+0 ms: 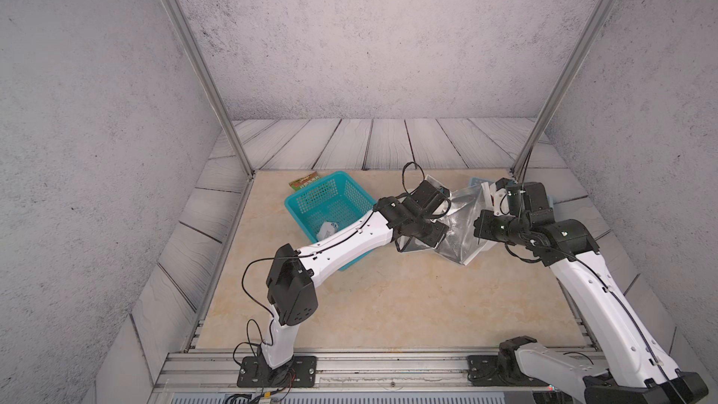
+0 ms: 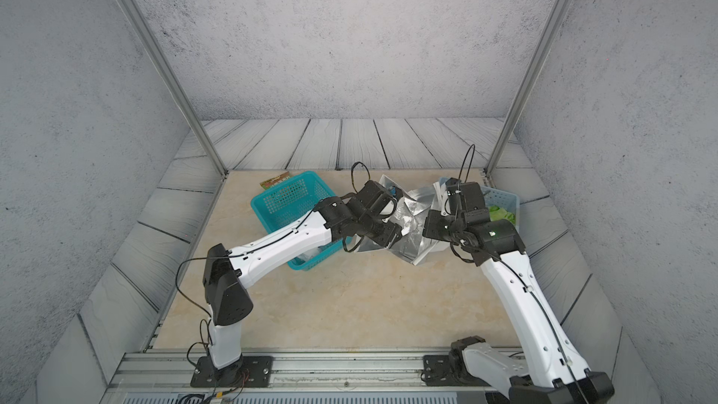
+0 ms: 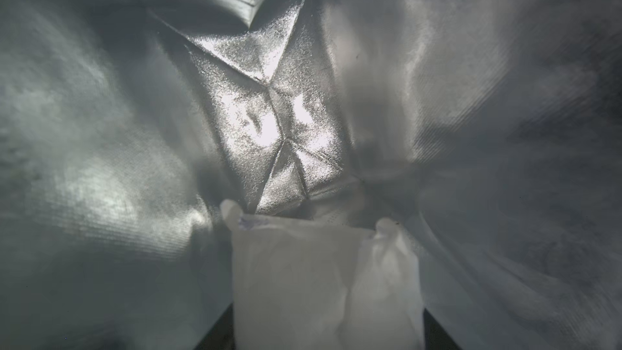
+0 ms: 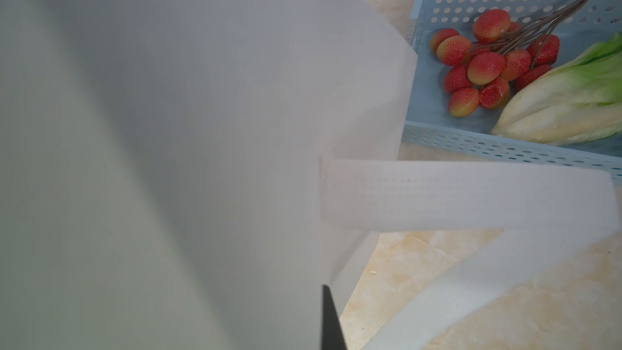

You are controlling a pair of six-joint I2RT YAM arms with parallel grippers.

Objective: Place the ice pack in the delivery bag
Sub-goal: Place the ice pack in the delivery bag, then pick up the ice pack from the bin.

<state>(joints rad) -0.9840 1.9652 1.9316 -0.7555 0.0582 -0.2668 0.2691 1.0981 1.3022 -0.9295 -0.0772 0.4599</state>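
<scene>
My left gripper (image 3: 326, 331) holds the ice pack (image 3: 303, 281), jaws part-open around it, inside the delivery bag (image 1: 462, 223), right of centre in a top view. My right gripper (image 1: 492, 198) is clamped shut on the bag's wall; if that pinch slips, I expect the mouth to collapse onto the pack

The bag (image 4: 168, 163) was plain white outside, its lining (image 1: 458, 227) crinkled, shiny silver, its handle (image 4: 454, 196) white with a fine woven grid. The ice pack (image 3: 303, 281) was milky white. The teal basket (image 1: 311, 204) was a mesh of small holes. The blue basket (image 4: 505, 149) was pale, dotted with round holes. The lychees (image 4: 486, 67) were pebbled red and yellow, the cabbage (image 4: 555, 109) cream fading to green. The worktop (image 1: 388, 297) was veined beige marble.
</scene>
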